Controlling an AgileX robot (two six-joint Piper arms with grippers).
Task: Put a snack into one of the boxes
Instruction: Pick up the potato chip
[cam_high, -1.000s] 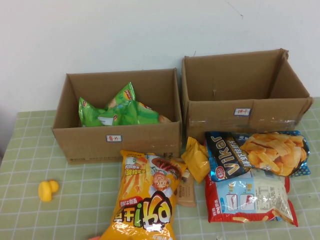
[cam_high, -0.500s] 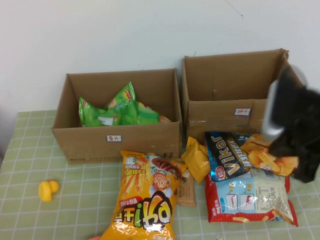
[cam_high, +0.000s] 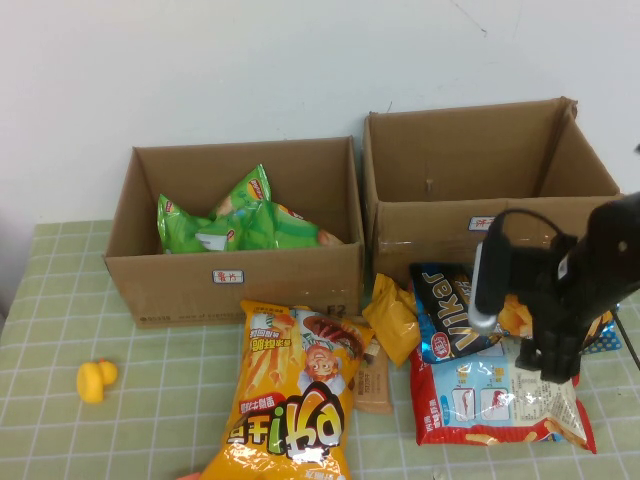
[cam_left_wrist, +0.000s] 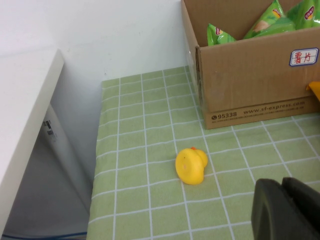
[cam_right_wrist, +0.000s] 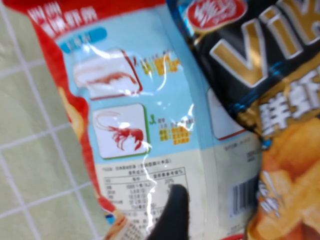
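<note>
Right pincer (cam_high: 548, 368) hangs low over the prawn-cracker bag (cam_high: 500, 395), apparently for a pickup; opening unclear, nothing visibly held. Left pincer (cam_left_wrist: 290, 210) sits parked near the duck (cam_left_wrist: 191, 165), state unclear.

Brown cardboard boxes (cam_high: 240, 270), each with a white red-marked label. Green snack bags (cam_high: 240, 225) in the left box. Orange-yellow bag (cam_high: 295, 400); small yellow packet (cam_high: 392, 318); black-blue-orange chips bag (cam_high: 450, 315); red, pale-blue prawn bag (cam_high: 495, 400). Yellow duck (cam_high: 96, 380) at 8 o'clock. Green white-gridded tablecloth (cam_high: 150, 420). Black right gripper (cam_high: 553, 365) and left gripper (cam_left_wrist: 287, 210).
</note>
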